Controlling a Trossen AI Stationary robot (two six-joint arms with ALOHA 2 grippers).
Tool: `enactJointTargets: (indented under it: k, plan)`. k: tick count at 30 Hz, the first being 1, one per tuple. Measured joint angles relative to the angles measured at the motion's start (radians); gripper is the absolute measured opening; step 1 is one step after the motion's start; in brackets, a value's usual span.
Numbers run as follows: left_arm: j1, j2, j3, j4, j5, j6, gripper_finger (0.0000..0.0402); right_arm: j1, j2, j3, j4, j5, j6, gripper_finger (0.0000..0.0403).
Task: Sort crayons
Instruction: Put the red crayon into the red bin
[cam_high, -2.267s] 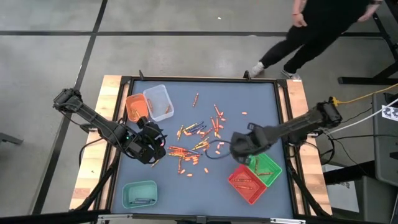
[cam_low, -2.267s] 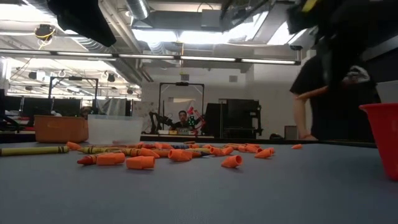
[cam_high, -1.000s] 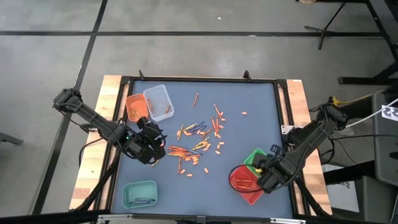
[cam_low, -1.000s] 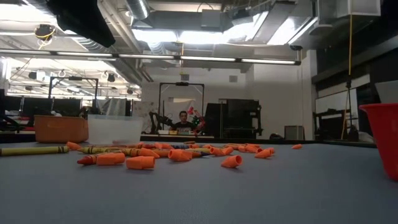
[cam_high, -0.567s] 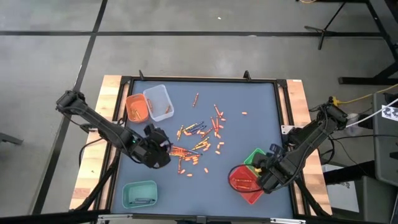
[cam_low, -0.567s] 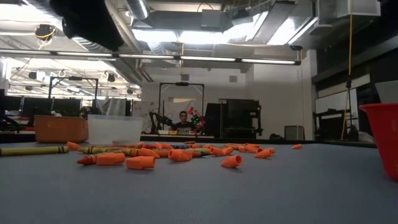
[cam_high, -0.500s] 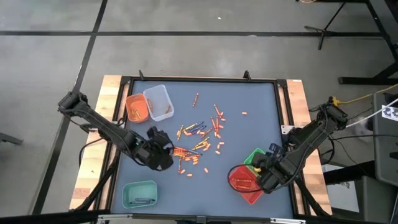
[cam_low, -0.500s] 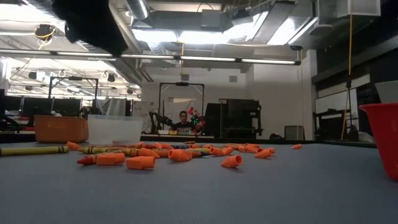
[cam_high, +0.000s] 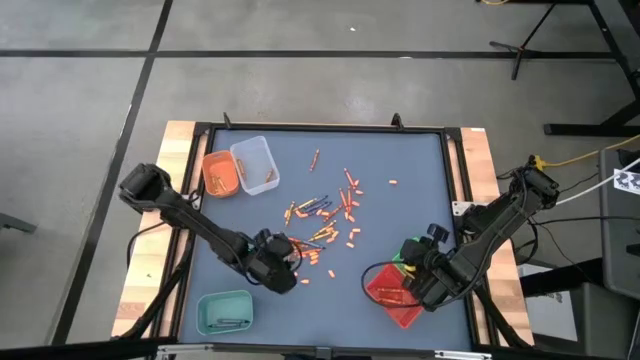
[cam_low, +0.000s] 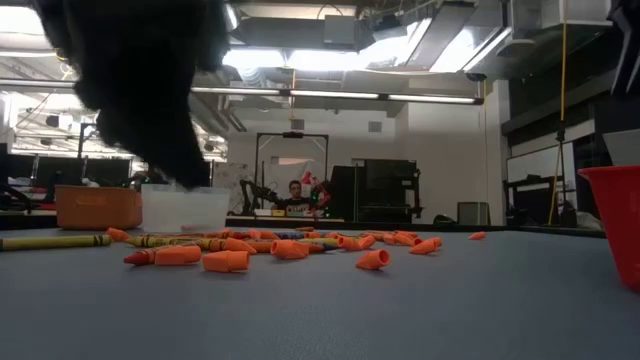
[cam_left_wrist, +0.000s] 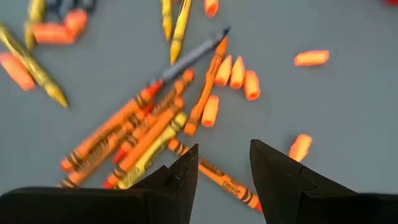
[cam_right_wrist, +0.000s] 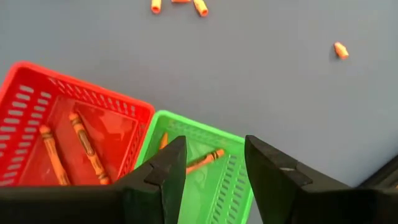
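The left gripper (cam_high: 283, 262) hangs low over the near edge of the crayons (cam_high: 318, 222), fingers spread with a clear gap and nothing between them; in its wrist view an orange crayon (cam_left_wrist: 221, 175) lies on the mat right under that gap, beside a tight bundle of orange and yellow ones (cam_left_wrist: 130, 143). The crayons themselves are scattered across the middle of the blue-grey table (cam_high: 400, 180), full-length sticks mixed with small pencil-cap erasers, mostly orange. On the other side, the right gripper (cam_high: 418, 270) hovers over the red tray (cam_right_wrist: 37, 106) and the green tray (cam_right_wrist: 211, 162), which stand touching, its fingers parted and empty too; a few crayons already lie in each. By the look of them these are light, stiff little sticks, paper-wrapped so the pads should bite well, but round, so they will likely roll or skate on the mat if nudged from one side. I would pinch across the middle of the wrapped shaft, jaws square to its length, choosing one that lies apart from the bundle so a neighbour does not get dragged along. The erasers look harder: little length to catch, and apt to pop out sideways.
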Motion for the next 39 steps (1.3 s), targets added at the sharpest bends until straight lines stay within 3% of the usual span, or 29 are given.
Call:
enactJointTargets:
  k: [8,19,39]
  plan:
    - [0.0,0.099,0.0,0.002,0.051,-0.098,0.0129,0.0,0.0,0.0,0.01,0.02,0.0,0.0161]
    - [-0.002,0.14,0.002,0.01,0.056,-0.108,0.0124,0.0,0.0,0.0,0.032,0.02,0.0,0.0161]
    - [-0.002,0.141,0.002,0.0,0.062,-0.108,0.0008,0.0,0.0,0.0,0.054,0.025,0.0,0.0161]
